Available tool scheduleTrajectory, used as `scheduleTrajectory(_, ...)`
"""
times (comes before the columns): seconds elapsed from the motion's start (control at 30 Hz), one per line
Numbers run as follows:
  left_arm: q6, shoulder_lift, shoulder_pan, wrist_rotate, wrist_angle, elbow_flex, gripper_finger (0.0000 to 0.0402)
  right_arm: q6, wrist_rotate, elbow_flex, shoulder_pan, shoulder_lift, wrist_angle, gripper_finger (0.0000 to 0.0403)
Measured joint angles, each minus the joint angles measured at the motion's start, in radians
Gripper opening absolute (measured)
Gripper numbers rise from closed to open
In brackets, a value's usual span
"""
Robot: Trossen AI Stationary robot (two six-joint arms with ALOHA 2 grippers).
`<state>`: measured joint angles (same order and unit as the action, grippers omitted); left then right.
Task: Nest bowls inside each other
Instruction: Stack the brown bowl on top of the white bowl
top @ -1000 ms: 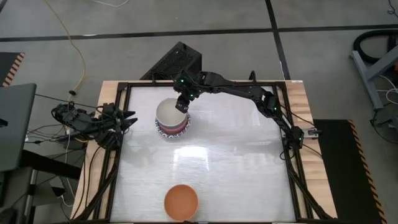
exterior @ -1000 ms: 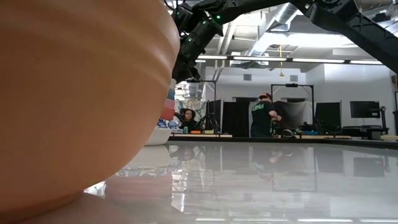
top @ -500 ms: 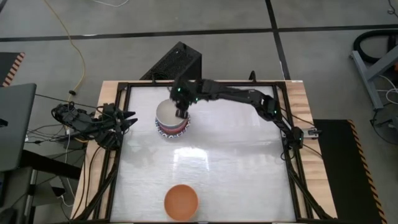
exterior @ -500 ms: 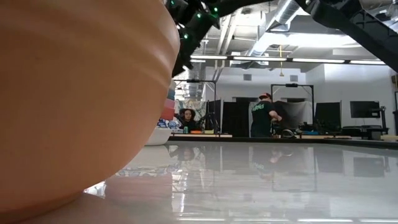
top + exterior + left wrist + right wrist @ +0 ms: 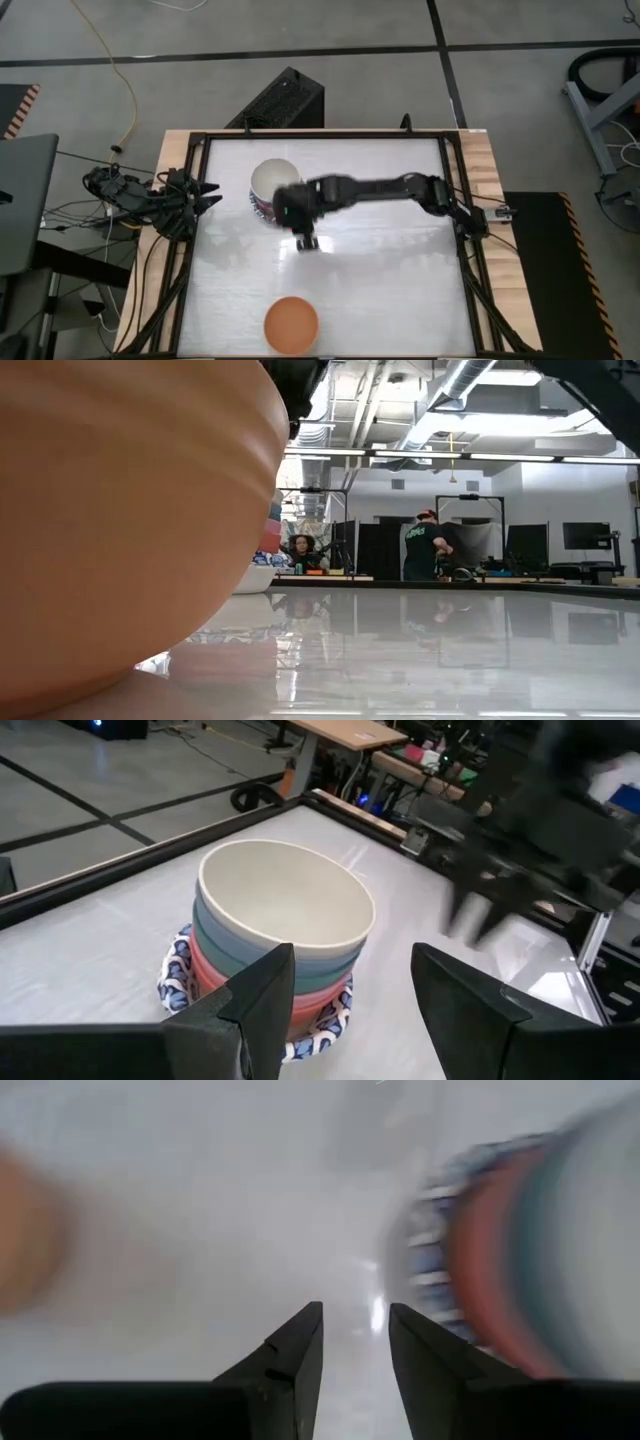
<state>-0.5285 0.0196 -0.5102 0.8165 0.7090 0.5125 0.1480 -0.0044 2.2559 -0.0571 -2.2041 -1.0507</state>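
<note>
Behind your worktop [image 5: 380,280], the low view looks into a workshop with two people at the benches at the back.

Starting at your left edge, the left hand [image 5: 205,194] waits by the worktop's frame. Its fingers [image 5: 262,992] stand well apart with nothing between them, and they point toward the stack.

Just beside it, toward the far left part of the worktop, you have the nested bowls [image 5: 272,190]. The cream bowl [image 5: 285,905] sits on top. Under it you can see blue-green and red or pink rims, but you cannot count them surely. The stack rests on a blue-and-white patterned plate [image 5: 180,965].

Next comes your right hand [image 5: 306,236], reaching across from the right side and hovering over bare worktop near the stack, on its near side. Its fingers [image 5: 295,1350] are partly open with a narrow gap and grip nothing. The stack passes blurred at the side of its wrist view.

Well apart from all this, the orange bowl [image 5: 291,325] sits alone at the near edge of the worktop, filling the left of the low view [image 5: 130,530].
</note>
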Motion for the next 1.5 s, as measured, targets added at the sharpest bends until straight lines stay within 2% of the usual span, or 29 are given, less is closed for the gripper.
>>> scheduleTrajectory(0.27,-0.014,0.000,0.000,0.000,-0.001,0.000,0.0191,-0.194,0.000,0.000,-0.165,-0.025,-0.045,0.0147)
scheduleTrajectory(0.53,-0.015,0.000,0.000,0.000,0.000,0.000,0.0191,-0.284,0.002,0.000,-0.267,-0.051,0.063,0.0204)
scheduleTrajectory(0.73,-0.015,0.000,0.000,0.000,0.004,0.000,0.0191,-0.314,0.001,-0.002,-0.273,-0.097,0.094,0.0234)
scheduleTrajectory(1.1,-0.015,0.000,0.000,0.000,0.014,0.000,0.0191,-0.351,-0.122,-0.003,-0.256,-0.172,0.163,0.0226)
scheduleTrajectory(1.5,-0.015,0.000,0.000,-0.009,0.013,0.000,0.0191,-0.400,-0.130,-0.001,-0.235,-0.190,0.201,0.0225)
